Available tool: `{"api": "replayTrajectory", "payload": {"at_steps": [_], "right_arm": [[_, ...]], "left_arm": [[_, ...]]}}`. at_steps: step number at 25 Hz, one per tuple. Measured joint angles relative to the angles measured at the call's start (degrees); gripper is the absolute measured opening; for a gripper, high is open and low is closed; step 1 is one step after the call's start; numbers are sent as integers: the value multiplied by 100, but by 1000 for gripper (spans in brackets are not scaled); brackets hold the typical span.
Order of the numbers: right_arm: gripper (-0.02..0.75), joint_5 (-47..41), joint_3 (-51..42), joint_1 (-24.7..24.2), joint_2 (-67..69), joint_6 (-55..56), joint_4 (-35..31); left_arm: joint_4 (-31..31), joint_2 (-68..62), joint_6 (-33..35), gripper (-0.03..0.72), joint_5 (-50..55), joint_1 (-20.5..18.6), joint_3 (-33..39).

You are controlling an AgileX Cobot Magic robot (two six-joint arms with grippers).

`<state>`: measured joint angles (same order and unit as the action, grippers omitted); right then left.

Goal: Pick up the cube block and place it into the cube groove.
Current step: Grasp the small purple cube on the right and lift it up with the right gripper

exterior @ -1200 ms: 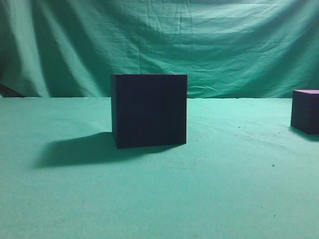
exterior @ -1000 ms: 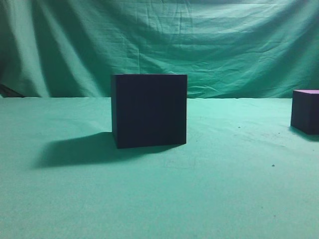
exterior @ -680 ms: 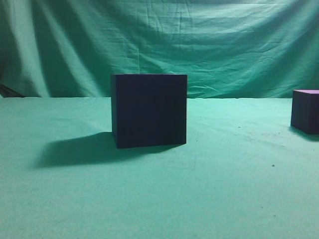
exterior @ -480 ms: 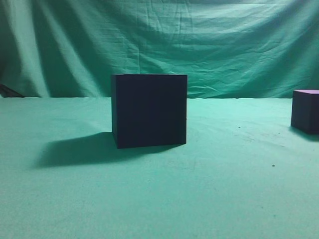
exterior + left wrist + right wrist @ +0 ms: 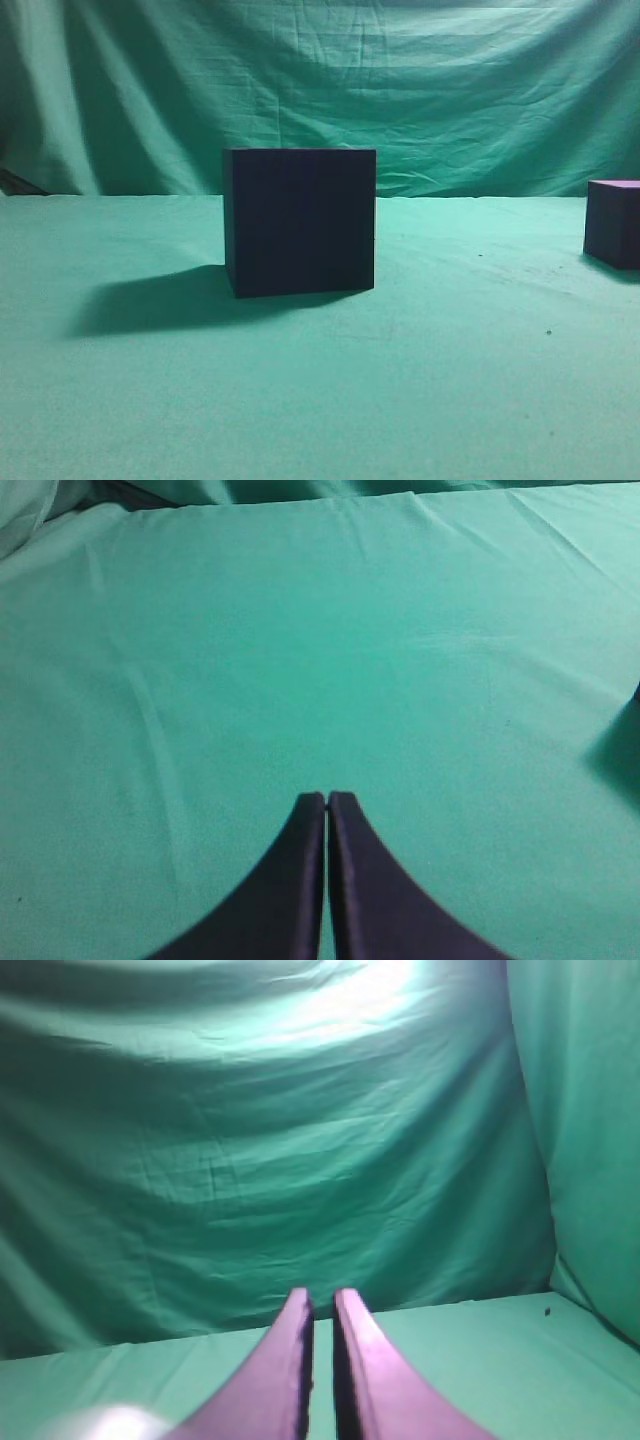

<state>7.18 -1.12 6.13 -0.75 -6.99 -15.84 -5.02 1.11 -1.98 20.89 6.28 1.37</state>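
The cube groove [image 5: 299, 222], a large near-black box, stands on the green cloth at the middle of the exterior view. The cube block [image 5: 613, 225], small and dark purple with a lighter purple top, sits at the far right edge, partly cut off. Neither gripper shows in the exterior view. In the left wrist view my left gripper [image 5: 327, 798] is shut and empty over bare green cloth. In the right wrist view my right gripper [image 5: 322, 1296] is shut and empty, facing the green backdrop. Neither wrist view shows the block.
A green cloth [image 5: 320, 390] covers the table, and a green curtain [image 5: 400, 90] hangs behind it. The box casts a shadow [image 5: 150, 300] to its left. A dark shadow [image 5: 615, 765] touches the right edge of the left wrist view.
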Motion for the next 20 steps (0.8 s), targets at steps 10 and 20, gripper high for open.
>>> {"api": "replayTrajectory", "payload": {"at_steps": [10,20], "right_arm": [[49,-2317,1994,0,2201,-105,-250],[0,-4475,3674,0,4795,-1114,-342]], "left_arm": [[0,0,0,0,0,0,0],[0,0,0,0,0,0,0]]}}
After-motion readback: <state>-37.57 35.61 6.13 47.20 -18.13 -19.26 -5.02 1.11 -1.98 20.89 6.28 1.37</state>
